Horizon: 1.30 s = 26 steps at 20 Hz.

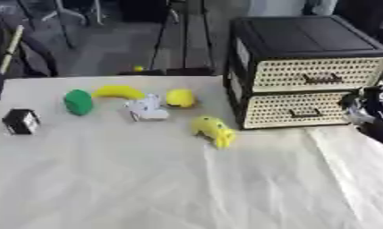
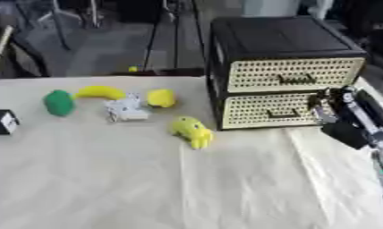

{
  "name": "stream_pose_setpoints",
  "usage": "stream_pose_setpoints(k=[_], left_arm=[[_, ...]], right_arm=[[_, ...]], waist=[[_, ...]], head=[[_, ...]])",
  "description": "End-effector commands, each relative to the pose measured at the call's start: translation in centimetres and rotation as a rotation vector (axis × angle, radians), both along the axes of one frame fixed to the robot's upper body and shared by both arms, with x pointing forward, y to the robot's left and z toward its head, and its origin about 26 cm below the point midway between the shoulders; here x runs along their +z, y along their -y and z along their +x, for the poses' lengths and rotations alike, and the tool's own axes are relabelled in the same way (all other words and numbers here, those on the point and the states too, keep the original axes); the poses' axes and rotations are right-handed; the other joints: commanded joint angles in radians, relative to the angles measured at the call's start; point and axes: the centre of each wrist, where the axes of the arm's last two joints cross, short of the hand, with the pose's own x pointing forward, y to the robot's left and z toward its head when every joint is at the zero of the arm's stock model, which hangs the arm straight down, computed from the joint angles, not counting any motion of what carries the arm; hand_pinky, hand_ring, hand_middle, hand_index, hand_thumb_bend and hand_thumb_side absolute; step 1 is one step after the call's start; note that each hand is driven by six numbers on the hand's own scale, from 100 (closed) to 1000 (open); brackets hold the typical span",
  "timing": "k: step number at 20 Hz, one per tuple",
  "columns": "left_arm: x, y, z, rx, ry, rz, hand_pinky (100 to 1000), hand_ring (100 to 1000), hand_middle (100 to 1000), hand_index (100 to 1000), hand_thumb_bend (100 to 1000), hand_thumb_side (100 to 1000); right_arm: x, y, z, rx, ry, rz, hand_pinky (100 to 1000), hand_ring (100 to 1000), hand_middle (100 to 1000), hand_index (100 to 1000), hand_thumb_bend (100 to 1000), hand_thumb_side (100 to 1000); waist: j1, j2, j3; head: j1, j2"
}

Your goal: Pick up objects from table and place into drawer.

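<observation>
A black two-drawer cabinet (image 1: 308, 69) with cream woven fronts stands at the table's back right, both drawers closed. My right hand (image 2: 329, 108) hovers just right of the lower drawer's handle (image 2: 282, 115), holding nothing that I can see. On the table lie a yellow toy (image 1: 213, 130), a yellow round object (image 1: 180, 97), a white object (image 1: 147, 108), a banana (image 1: 118, 91), a green object (image 1: 78, 102) and a black cube (image 1: 21, 121). My left hand is out of view.
The table (image 1: 147, 179) is covered with a pale cloth. A small yellow ball (image 1: 138, 68) lies on the floor beyond the far edge, near chair legs and stands.
</observation>
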Motion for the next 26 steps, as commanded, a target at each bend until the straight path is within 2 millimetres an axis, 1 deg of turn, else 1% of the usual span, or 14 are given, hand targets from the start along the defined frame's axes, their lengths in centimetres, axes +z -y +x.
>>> stream_pose_setpoints(k=[1, 9, 16, 26], left_arm=[[0.9, -0.1, -0.1, -0.002, 0.026, 0.02, 478, 470, 551, 749, 618, 815], [0.9, 0.0, 0.0, -0.008, 0.027, 0.018, 478, 470, 552, 749, 618, 815], [0.8, 0.2, 0.1, -0.022, 0.025, 0.012, 478, 469, 552, 749, 617, 816], [0.9, 0.6, 0.3, -0.042, 0.029, 0.004, 477, 469, 551, 749, 615, 818]], right_arm=[[1.1, 1.0, 0.7, -0.009, 0.01, -0.05, 100, 100, 100, 612, 100, 844], [0.3, 1.3, 2.9, -0.024, -0.049, -0.086, 100, 100, 100, 615, 100, 861], [0.1, 1.2, 4.7, -0.038, -0.079, -0.118, 100, 100, 100, 619, 100, 872], [-0.8, 1.4, 6.3, -0.077, -0.135, -0.144, 100, 100, 100, 620, 100, 897]], waist=[[0.002, -0.009, 0.002], [0.008, -0.01, 0.009], [0.017, -0.008, 0.022], [0.026, 0.002, 0.046]], head=[[-0.003, -0.001], [-0.007, -0.001], [-0.016, 0.0], [-0.031, -0.001]])
